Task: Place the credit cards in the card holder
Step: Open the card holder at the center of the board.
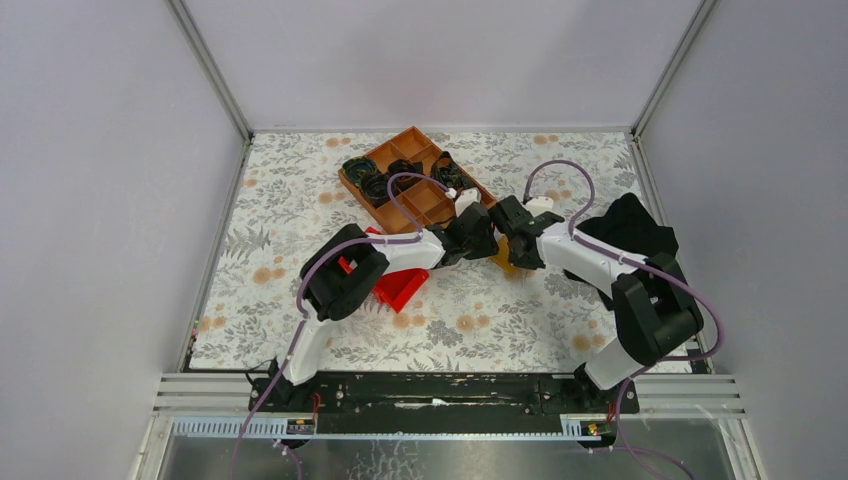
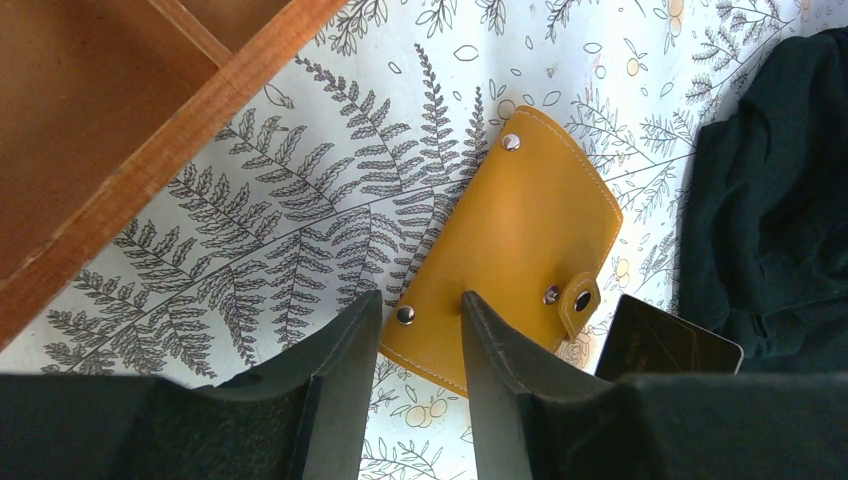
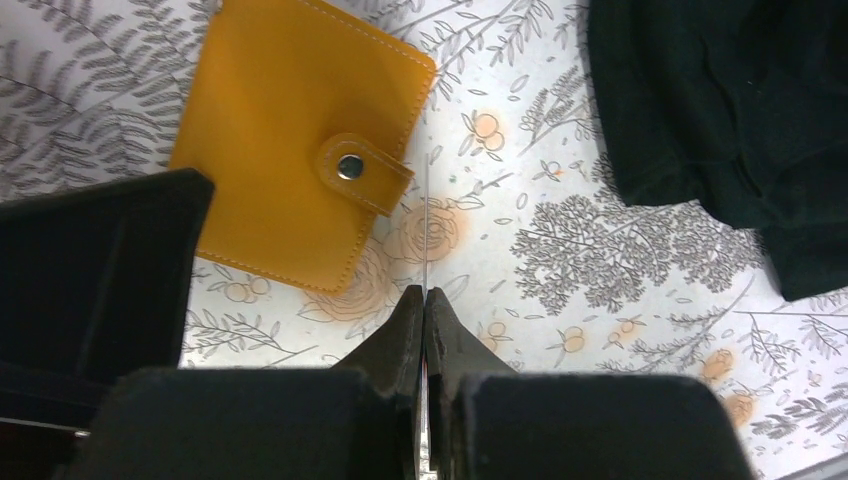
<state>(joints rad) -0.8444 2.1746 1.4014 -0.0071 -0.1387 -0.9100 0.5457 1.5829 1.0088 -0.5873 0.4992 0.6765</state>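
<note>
Count: 2 arms, left arm and right arm, each with 1 end effector: left end effector, right end effector. 1 card holder, 4 metal studs showing on it. 1 credit card visible. 1 compartment tray, 1 red bin, 1 dark cloth, 1 desk. Cable coils in the tray too tangled to count.

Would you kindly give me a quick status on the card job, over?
Left gripper open, over edge of card holder, which lies unsnapped. Right gripper shut on credit card. Black cloth beside, apart from it.
</note>
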